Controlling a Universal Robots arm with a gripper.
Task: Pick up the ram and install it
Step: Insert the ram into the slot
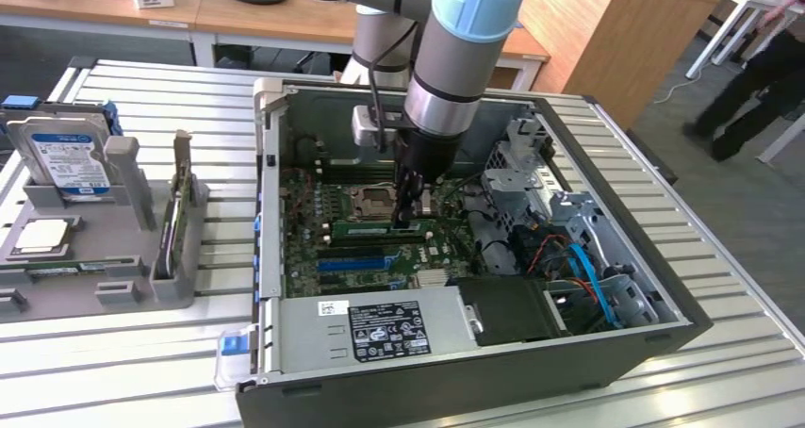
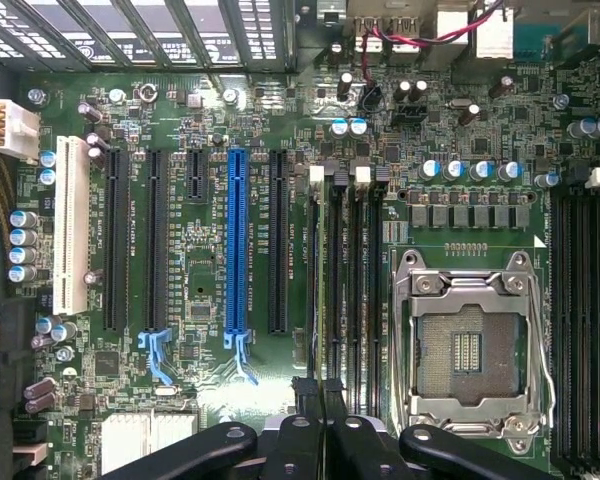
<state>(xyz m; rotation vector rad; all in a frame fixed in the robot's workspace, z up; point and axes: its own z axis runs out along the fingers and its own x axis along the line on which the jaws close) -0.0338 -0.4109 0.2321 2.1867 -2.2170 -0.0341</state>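
Slatted surface (image 1: 113, 353) carries the open computer case (image 1: 377, 371); inside, my hand (image 1: 405, 219) is closed on the ram (image 1: 377, 228), its fingertips hiding the stick's right end.

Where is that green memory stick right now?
The ram sits on the motherboard inside the computer case, just below the empty processor socket, with the gripper on its right end.

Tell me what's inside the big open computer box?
Inside the computer case lies a green motherboard with black slots, a blue slot and an empty chip socket. The pincer presses the ram at the slots. Whatever sits under the power supply stays hidden.
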